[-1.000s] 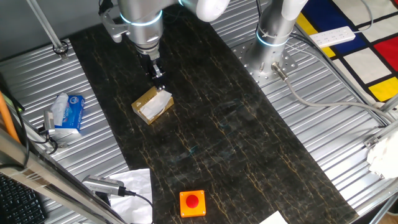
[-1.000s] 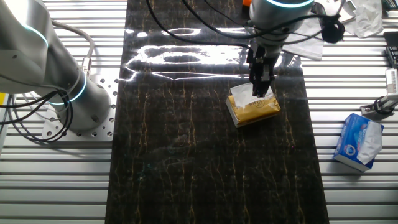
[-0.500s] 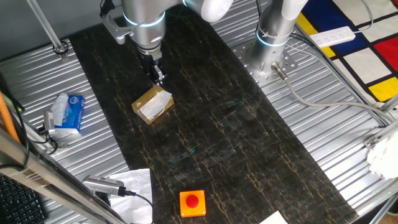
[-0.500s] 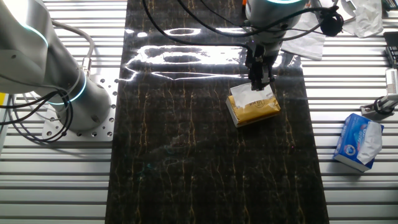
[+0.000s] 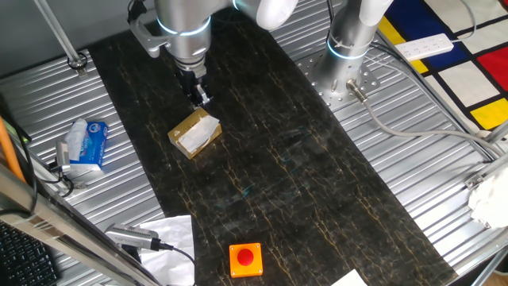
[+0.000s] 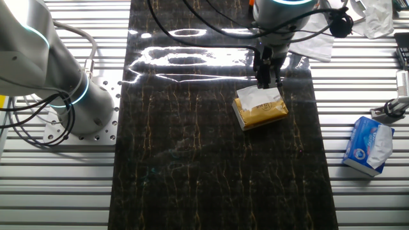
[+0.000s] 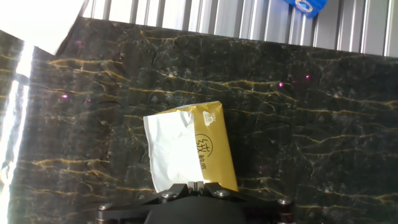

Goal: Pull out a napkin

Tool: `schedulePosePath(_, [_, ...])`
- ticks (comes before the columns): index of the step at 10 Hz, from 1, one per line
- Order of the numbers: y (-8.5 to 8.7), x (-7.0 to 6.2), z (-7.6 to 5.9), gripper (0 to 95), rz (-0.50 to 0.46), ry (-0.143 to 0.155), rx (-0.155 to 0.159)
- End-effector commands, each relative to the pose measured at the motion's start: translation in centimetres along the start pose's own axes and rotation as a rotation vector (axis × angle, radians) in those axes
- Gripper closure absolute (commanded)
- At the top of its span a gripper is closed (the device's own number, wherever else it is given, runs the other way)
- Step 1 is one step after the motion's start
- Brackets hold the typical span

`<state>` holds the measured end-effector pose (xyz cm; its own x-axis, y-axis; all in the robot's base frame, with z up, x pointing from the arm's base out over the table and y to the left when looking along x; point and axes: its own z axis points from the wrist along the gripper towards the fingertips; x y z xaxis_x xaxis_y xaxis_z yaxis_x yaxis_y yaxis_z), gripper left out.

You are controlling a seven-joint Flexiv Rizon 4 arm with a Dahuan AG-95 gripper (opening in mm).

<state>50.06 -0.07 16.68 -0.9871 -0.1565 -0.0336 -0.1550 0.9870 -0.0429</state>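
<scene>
Hand view looked straight down on the gold-brown tissue pack (image 7: 211, 146), with the napkin (image 7: 171, 152) lying white across its 9 o'clock half and the dark marble-patterned mat (image 7: 311, 137) all round it. Over the last second the gripper (image 5: 202, 97) had barely moved: in one fixed view its tips hung clearly apart from the pack's 12 o'clock edge. No white sheet trailed between the fingers and the pack in either fixed view, so the gripper looked empty, and the napkin (image 6: 257, 98) still sat where it had been, at the pack's 12 o'clock side in the other fixed view. My reading was that the pull had not taken, or had not yet been tried, and a fresh descent and pinch on the sheet would be needed.

The claw (image 6: 266, 82) looked narrow, its fingertips close together or closed, with nothing visible between them.

The pack (image 5: 194, 133) held the napkin, exposed on top through its torn opening. The blue-and-white tissue packet (image 5: 86, 144) stood off the mat at 9 o'clock, with white paper showing at its mouth.
</scene>
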Motion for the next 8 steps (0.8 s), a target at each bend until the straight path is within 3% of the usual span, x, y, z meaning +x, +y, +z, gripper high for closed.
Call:
schedulePosePath(1, [-0.1, -0.1, 0.1, 95.0, -0.011, -0.003, 0.003])
schedulePosePath(5, [-0.2, -0.2, 0.7, 95.0, -0.043, -0.007, -0.014])
schedulePosePath(8, [0.1, -0.3, 1.2, 95.0, -0.055, -0.008, -0.008])
